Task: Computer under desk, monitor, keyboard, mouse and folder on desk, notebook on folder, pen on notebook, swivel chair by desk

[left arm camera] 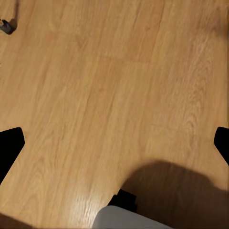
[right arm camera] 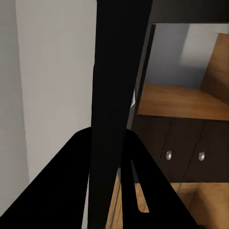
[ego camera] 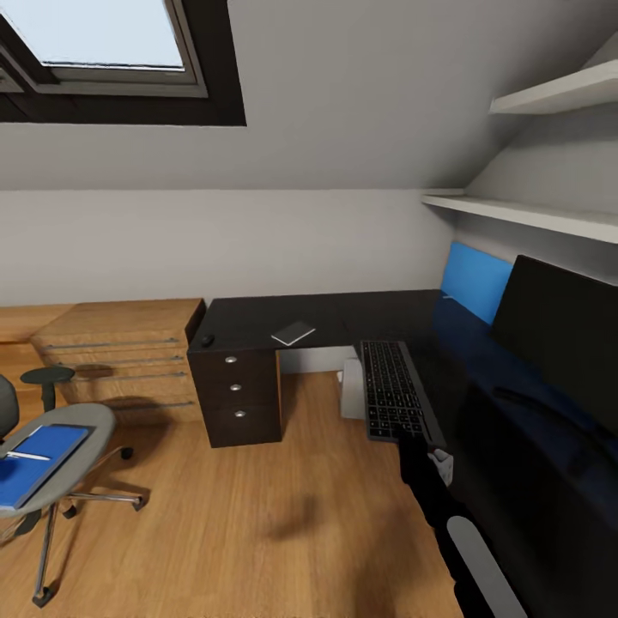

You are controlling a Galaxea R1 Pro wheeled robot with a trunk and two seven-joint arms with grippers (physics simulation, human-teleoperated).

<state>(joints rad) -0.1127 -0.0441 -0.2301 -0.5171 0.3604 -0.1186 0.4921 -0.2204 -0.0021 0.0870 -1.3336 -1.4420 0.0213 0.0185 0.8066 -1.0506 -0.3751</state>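
Placed: wide black monitor (ego camera: 558, 326) on black L-shaped desk (ego camera: 343, 313).
Left: bright blue folder (ego camera: 34, 463) on grey swivel chair (ego camera: 64, 451).
Right gripper (ego camera: 429, 453): pinching keyboard's near end.
Left gripper (left arm camera: 114, 143): spread.

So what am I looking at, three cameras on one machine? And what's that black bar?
Yes: a wheeled robot with two arms, rendered in a simulator. The big picture comes from its head camera: a black desk bearing a monitor, a notebook and a mouse, plus a keyboard held in the right hand and a swivel chair carrying a blue folder. The other cameras sit at the wrists. The left hand is open, fingers wide apart above wooden floor. The black bar is the keyboard seen edge-on: the right hand appears closed on its near end.
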